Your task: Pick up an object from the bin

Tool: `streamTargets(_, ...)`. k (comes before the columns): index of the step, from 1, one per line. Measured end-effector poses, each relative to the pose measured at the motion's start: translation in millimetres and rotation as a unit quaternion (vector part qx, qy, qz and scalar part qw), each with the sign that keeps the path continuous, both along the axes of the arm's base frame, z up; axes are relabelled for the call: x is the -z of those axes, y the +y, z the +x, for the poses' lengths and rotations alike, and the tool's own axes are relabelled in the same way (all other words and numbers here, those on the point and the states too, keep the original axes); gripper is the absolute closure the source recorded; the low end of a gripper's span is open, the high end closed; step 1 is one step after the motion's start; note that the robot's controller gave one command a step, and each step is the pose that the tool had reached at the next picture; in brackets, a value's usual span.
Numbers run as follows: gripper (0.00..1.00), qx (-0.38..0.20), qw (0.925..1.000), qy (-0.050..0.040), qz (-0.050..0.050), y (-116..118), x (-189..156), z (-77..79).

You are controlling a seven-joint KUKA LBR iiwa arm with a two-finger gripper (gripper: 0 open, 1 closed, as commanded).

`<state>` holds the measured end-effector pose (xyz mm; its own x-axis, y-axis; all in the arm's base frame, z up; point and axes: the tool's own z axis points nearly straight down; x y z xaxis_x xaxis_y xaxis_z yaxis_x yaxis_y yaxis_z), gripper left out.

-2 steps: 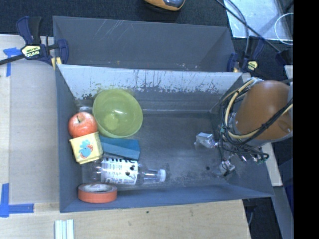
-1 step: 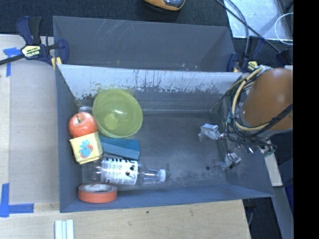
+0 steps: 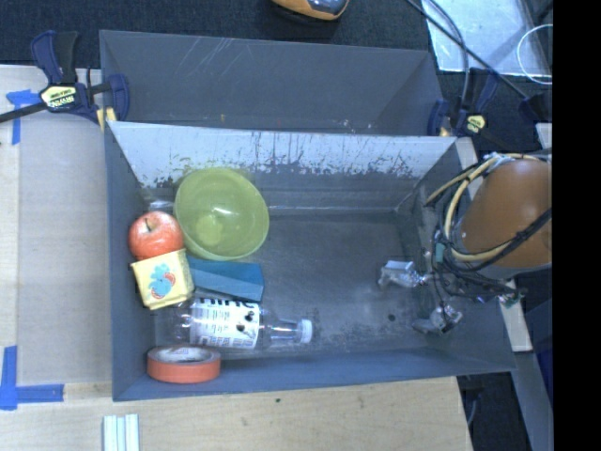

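Observation:
My gripper (image 3: 418, 298) hangs low at the bin's right side, open, with only bare floor between its fingers. One fingertip (image 3: 398, 273) points left and the other (image 3: 438, 322) sits nearer the front wall. The nearest loose thing is a clear plastic bottle (image 3: 237, 327) with a white label, lying on its side by the front wall, well to the gripper's left. A blue block (image 3: 226, 278) lies just behind the bottle.
At the bin's left side lie a yellow-green bowl (image 3: 222, 212), a red apple (image 3: 155, 234), a yellow cube with a picture (image 3: 161, 282) and an orange tape roll (image 3: 184, 365). The arm's orange cover and cables rise over the right wall.

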<state>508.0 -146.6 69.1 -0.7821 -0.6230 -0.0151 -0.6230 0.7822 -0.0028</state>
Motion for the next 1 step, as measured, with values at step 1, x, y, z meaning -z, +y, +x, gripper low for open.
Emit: streamTargets(1, 0.00, 0.067, 0.9977, -0.0041, -0.002, 13.0, -110.0, -12.4)
